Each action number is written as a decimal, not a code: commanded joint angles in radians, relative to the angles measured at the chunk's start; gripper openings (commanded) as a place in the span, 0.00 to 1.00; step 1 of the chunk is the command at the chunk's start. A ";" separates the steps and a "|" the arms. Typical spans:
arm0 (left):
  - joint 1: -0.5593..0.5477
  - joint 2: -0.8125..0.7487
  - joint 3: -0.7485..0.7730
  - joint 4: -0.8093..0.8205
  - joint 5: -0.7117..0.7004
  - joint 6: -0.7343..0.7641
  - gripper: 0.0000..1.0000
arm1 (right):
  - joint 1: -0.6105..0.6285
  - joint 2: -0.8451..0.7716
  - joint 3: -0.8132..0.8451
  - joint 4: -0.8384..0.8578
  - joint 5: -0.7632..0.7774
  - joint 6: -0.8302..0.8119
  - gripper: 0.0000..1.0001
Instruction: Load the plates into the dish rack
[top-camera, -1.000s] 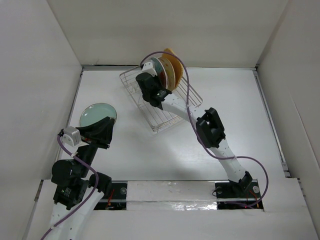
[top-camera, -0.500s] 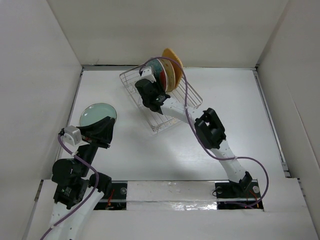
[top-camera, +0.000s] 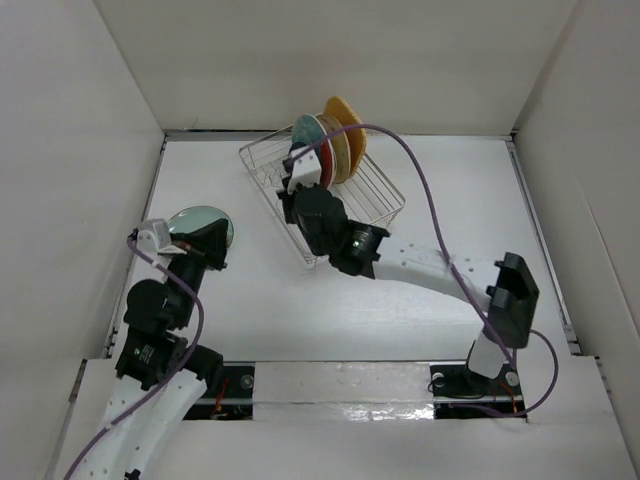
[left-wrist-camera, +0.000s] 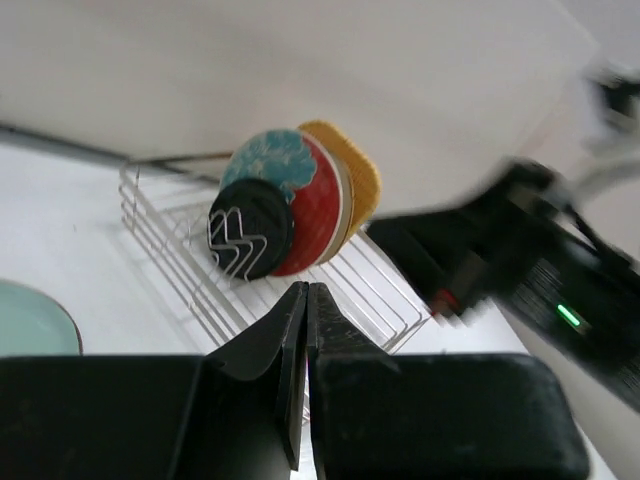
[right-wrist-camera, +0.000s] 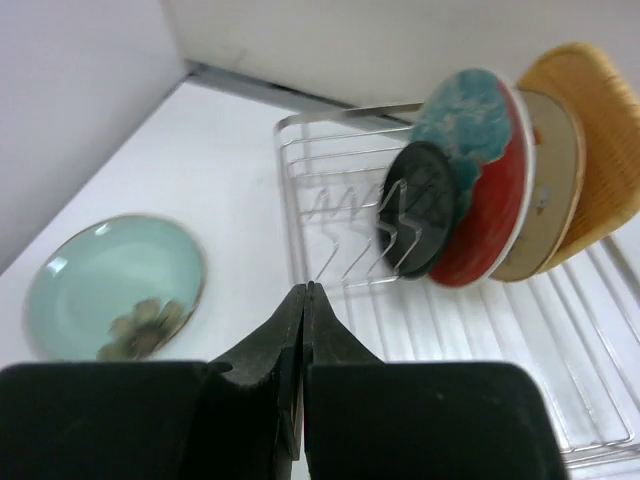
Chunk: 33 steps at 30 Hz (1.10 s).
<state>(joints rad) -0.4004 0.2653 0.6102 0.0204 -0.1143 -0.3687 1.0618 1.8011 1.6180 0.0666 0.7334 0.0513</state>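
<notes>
The silver wire dish rack (top-camera: 375, 200) stands at the back middle. The black plate (right-wrist-camera: 420, 205), the red plate with teal flowers (right-wrist-camera: 490, 180), the beige plate (right-wrist-camera: 545, 180) and the wooden plate (right-wrist-camera: 595, 140) stand on edge in it. The pale teal plate (top-camera: 190, 222) lies flat on the table at the left. I see no small cream plate. My right gripper (top-camera: 297, 195) is shut and empty over the rack's near-left part. My left gripper (top-camera: 205, 245) is shut and empty over the teal plate's near edge.
White walls enclose the table (top-camera: 450, 210) on three sides. My right arm's forearm (top-camera: 420, 265) stretches high above the table from the rack to its elbow (top-camera: 510, 290) at the right. It shows blurred in the left wrist view (left-wrist-camera: 520, 260).
My right arm has drawn back from the plates, its elbow swinging down to the right. My left arm has sunk and shifted a little, its gripper still over the teal plate.
</notes>
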 joint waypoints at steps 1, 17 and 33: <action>-0.006 0.138 0.062 -0.004 -0.053 -0.163 0.00 | 0.032 -0.157 -0.212 0.111 -0.087 0.103 0.00; 0.807 0.566 -0.084 0.038 0.369 -0.375 0.56 | 0.081 -0.766 -0.740 -0.002 -0.158 0.219 0.48; 1.019 0.826 -0.306 0.252 0.484 -0.457 0.70 | -0.117 -0.971 -0.842 -0.024 -0.377 0.263 0.53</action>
<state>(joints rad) 0.6155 1.0382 0.3145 0.1413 0.3435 -0.7898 0.9668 0.8436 0.7971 0.0265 0.4179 0.2962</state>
